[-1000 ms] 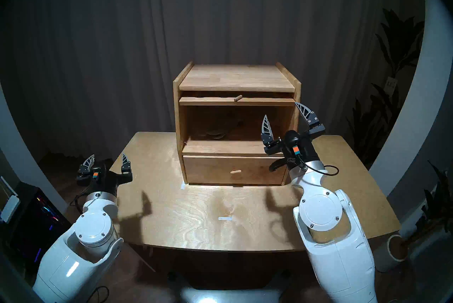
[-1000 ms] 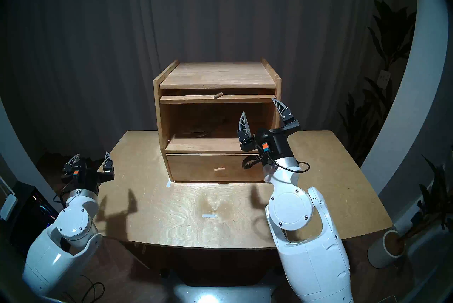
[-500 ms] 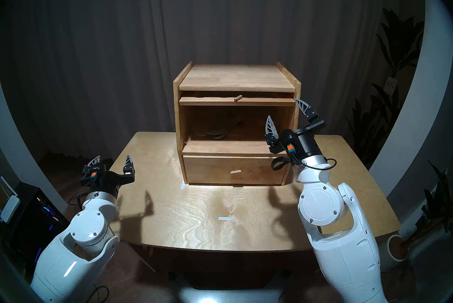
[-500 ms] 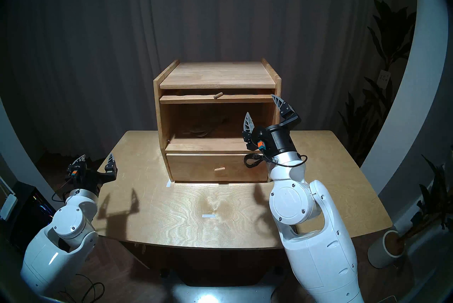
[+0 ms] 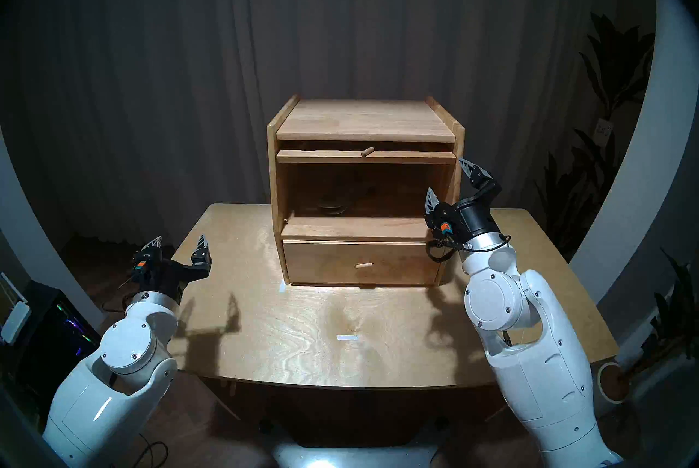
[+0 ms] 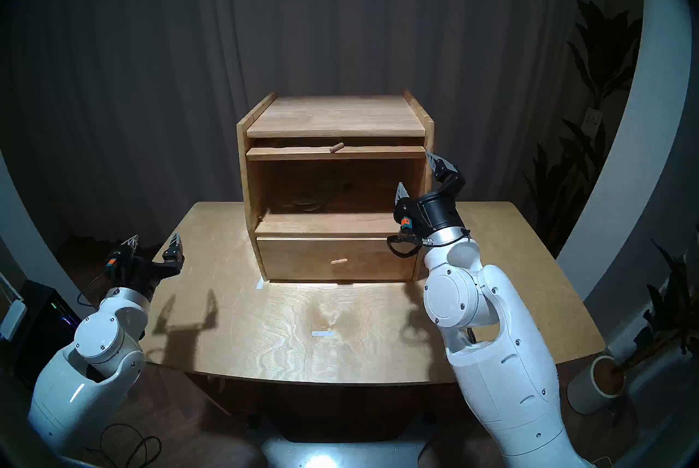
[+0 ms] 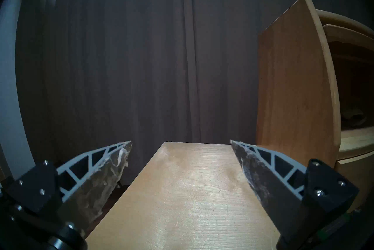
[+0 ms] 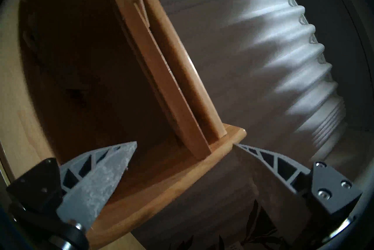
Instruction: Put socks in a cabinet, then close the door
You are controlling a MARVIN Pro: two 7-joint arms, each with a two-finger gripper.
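With the socks (image 5: 333,208) already inside the cabinet (image 5: 365,122), both grippers are empty and spread wide; the right gripper (image 5: 448,177) is beside the raised door (image 5: 365,156), likely to close it.

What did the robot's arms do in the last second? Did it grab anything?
The right gripper rolled and slid a bit toward the right edge of the cabinet. The left gripper twisted slightly in place. Both jaws stayed wide open, holding nothing. The socks stayed inside, and the door stayed up.
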